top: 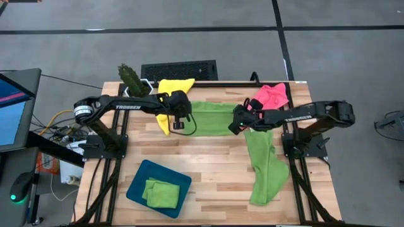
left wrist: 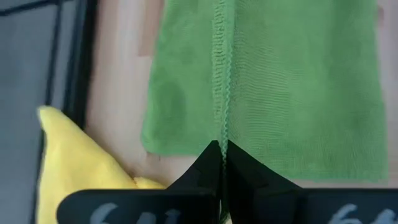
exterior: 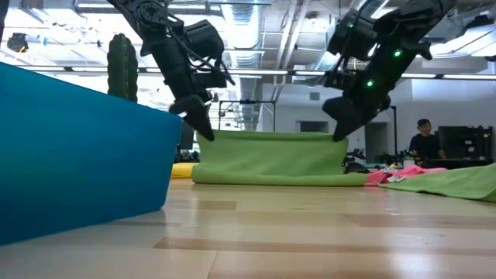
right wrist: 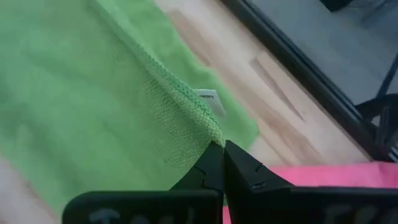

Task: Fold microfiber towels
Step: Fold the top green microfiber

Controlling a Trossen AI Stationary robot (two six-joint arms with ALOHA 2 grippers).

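We are seeing a lime green microfiber towel [top: 211, 118] stretched between black metal grippers, a second lime green towel [top: 265, 165] lying loose, a folded lime green one [top: 160, 193] sitting on a dark teal rounded-corner tray [top: 137, 178], a yellow cloth [top: 173, 87], a bright pink cloth [top: 273, 95], all showing plain against the pale striped wooden tabletop [top: 208, 164].
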